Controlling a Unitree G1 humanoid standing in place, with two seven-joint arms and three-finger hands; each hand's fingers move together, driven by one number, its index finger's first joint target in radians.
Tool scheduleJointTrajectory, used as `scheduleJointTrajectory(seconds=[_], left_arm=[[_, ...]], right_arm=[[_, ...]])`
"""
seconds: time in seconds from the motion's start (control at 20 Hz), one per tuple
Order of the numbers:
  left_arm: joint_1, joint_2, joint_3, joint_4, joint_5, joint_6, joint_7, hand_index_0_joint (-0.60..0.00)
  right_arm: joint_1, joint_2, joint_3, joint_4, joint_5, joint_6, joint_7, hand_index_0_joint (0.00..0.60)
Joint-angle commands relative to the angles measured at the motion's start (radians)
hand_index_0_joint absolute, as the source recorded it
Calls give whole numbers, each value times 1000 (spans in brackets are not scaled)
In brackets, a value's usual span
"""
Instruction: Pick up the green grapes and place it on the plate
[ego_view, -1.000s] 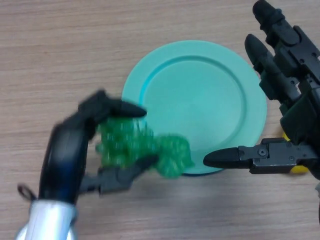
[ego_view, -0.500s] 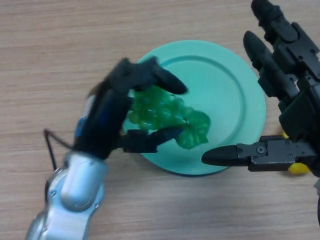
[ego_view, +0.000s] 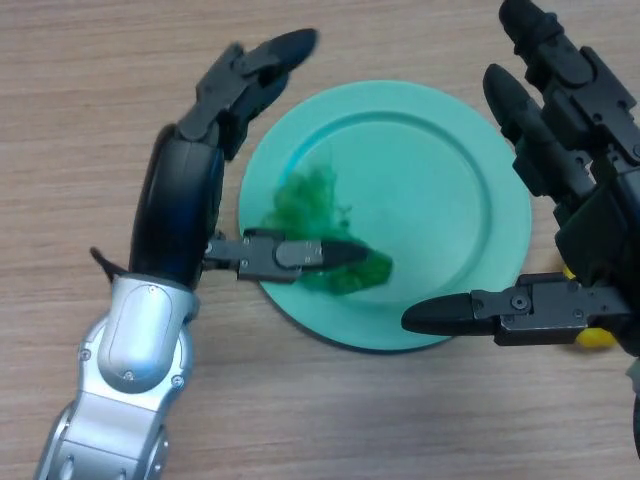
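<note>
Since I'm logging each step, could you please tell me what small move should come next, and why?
Probably draw the left robot hand back off the teal plate: its fingers are spread open and the green grapes already lie on the plate, so only clearing away seems left.

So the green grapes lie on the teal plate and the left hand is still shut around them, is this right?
Not quite. In the head view the green grapes do lie on the teal plate, but the left hand is open: its fingers are spread and straight, no longer curled around the grapes. The right hand idles at the plate's right edge.

Matt wood-grain table (ego_view: 80, 120) (translucent green grapes (ego_view: 315, 235))
</note>
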Motion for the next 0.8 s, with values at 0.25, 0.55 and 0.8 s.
scheduleJointTrajectory(seconds=[0.25, 0.55, 0.8], left_arm=[[-2, 5, 43, -125, 17, -79, -9, 0], [6, 5, 134, -285, 11, 68, -84, 0], [11, 28, 190, -345, -54, 145, -90, 0]], right_arm=[[-15, -8, -16, -39, -27, -151, 0, 0], [-12, -10, -23, -37, -30, -137, 1, 0], [-11, -20, -44, -7, -63, -175, 23, 0]])
